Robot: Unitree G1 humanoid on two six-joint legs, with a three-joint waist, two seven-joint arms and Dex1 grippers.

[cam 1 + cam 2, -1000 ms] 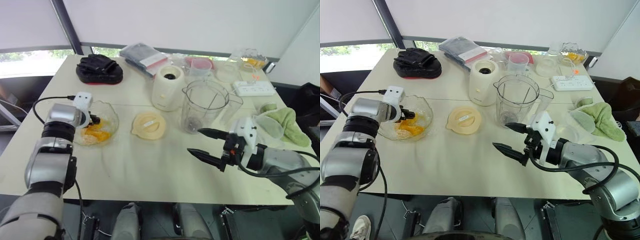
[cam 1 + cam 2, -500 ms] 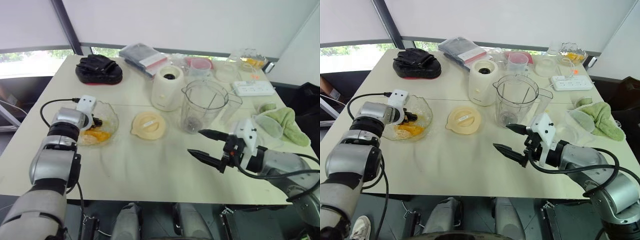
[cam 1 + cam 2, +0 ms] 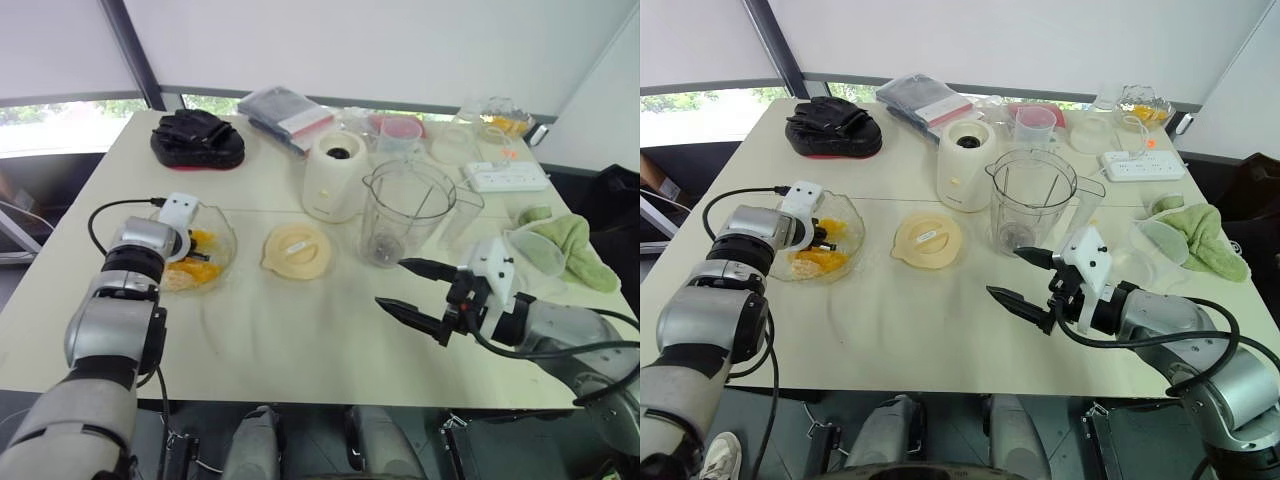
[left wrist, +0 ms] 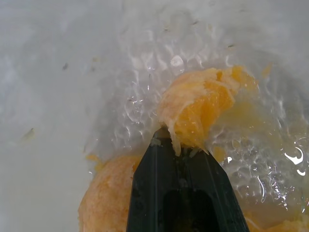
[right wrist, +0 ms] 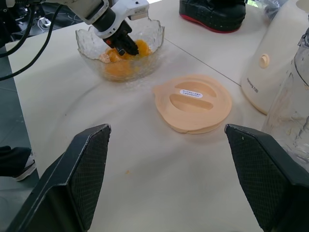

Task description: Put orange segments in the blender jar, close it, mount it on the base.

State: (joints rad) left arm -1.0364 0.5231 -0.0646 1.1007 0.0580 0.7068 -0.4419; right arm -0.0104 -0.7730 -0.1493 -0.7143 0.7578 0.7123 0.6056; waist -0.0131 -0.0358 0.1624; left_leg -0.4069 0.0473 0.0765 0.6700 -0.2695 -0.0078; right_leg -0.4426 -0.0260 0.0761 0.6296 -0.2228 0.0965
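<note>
A: What has changed at the scalloped clear glass bowl [image 3: 843, 215]?
B: The left gripper [image 5: 126, 47], spread a second ago, is now pinched on one of the soft orange-yellow orange segments [image 4: 200, 108] inside it.
A: And the right gripper [image 3: 1028, 278]?
B: Held spread as before, near the empty clear plastic blender jar [image 3: 1033, 205].

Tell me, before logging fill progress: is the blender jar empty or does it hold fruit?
Empty: through the blender jar's clear wall no fruit shows; its lid lies on the table.

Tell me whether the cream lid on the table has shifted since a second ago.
No. The cream lid lies in the same spot between the glass bowl and the blender jar, just in front of the base.
</note>
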